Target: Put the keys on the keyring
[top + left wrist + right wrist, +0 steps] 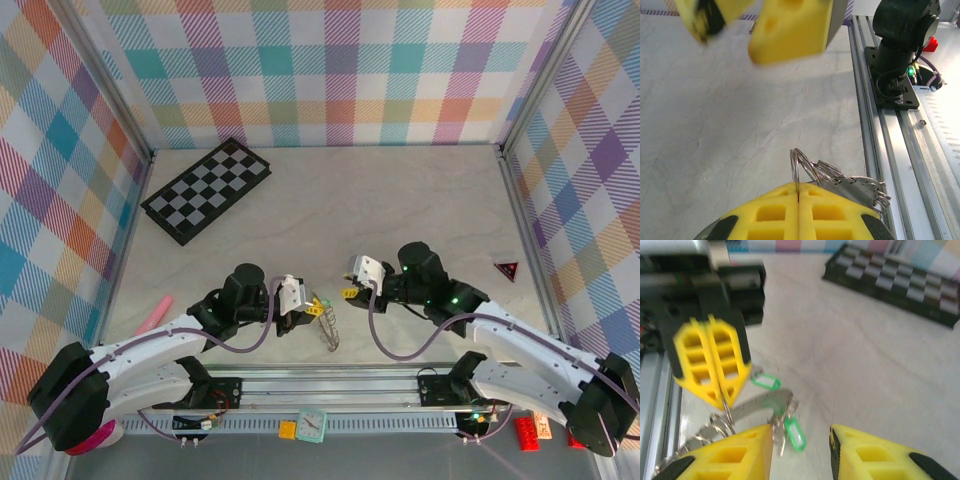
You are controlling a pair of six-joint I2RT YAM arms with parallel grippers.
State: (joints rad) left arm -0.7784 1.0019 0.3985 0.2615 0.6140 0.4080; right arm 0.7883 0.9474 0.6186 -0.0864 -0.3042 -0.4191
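The keyring (328, 332) is a bunch of grey wire loops with a flat toothed metal plate (860, 189), held just above the table near the front rail. My left gripper (798, 189) is shut on one upright loop of it (796, 165). In the right wrist view a silver key (781, 437) with a green tag (796, 434) hangs from the plate (760, 402). A second green tag (766, 382) lies behind it. My right gripper (801, 435) is open, its fingers still to the right of the hanging key and above it, with nothing gripped.
A folded chessboard (207, 188) lies at the back left. A pink object (153, 314) sits at the left and a red triangle (507, 270) at the right. The aluminium rail (330, 385) is close in front of the keyring, and the right arm's base (897, 50) is further off to the front right.
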